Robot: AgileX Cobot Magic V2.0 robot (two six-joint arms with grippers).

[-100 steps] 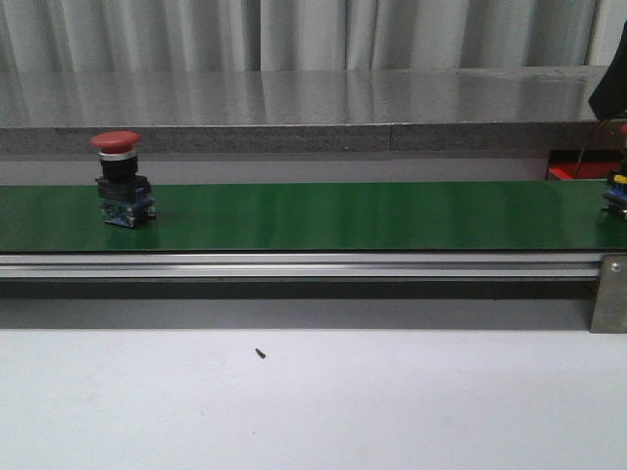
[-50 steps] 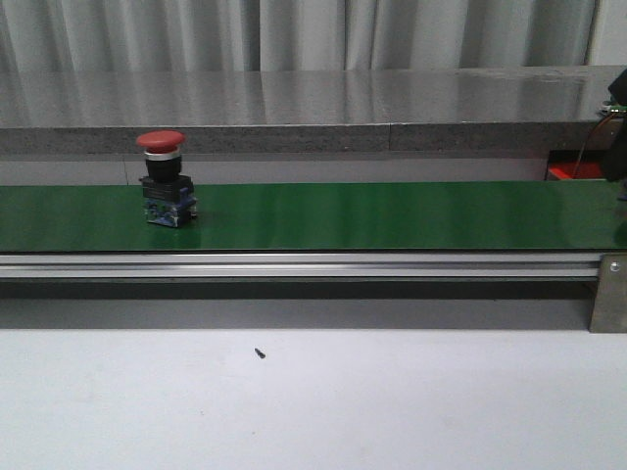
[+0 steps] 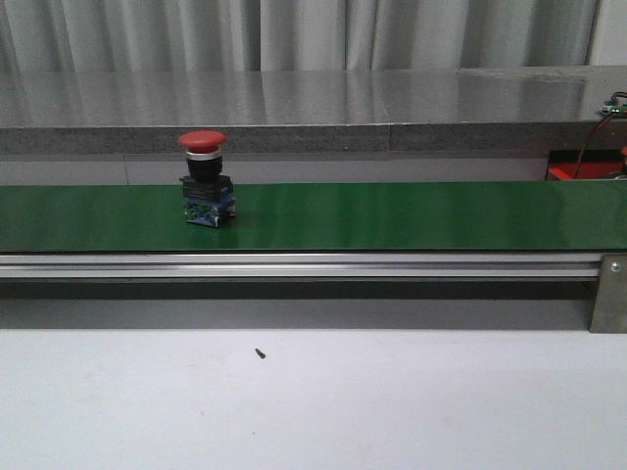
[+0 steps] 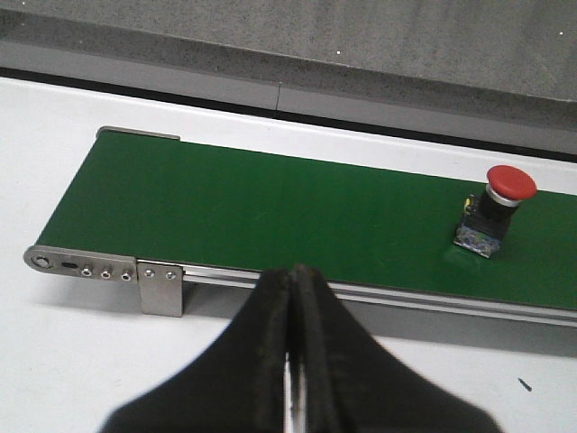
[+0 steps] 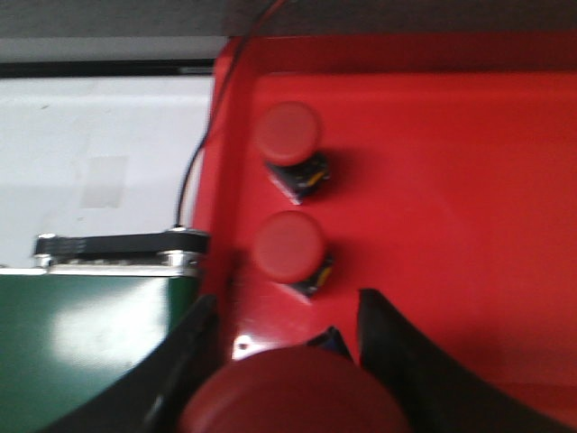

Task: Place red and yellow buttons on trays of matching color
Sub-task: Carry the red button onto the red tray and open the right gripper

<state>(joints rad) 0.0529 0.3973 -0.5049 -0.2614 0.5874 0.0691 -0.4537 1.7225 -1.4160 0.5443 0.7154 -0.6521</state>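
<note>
Right claw (image 5: pixel 284 361) grips red button (image 5: pixel 293 395) above red tray (image 5: pixel 469 198); two more buttons (image 5: pixel 288 133) just ahead. Left claw (image 4: pixel 293 361) clenched, empty, belt button (image 4: pixel 494 209) far off.

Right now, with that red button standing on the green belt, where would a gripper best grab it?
Probably the black body just under the cap of the red button, coming from above. It stands upright on the green belt with open space around it; the mushroom cap is wider than the neck, so fingers closing below it likely would not slip off.
</note>
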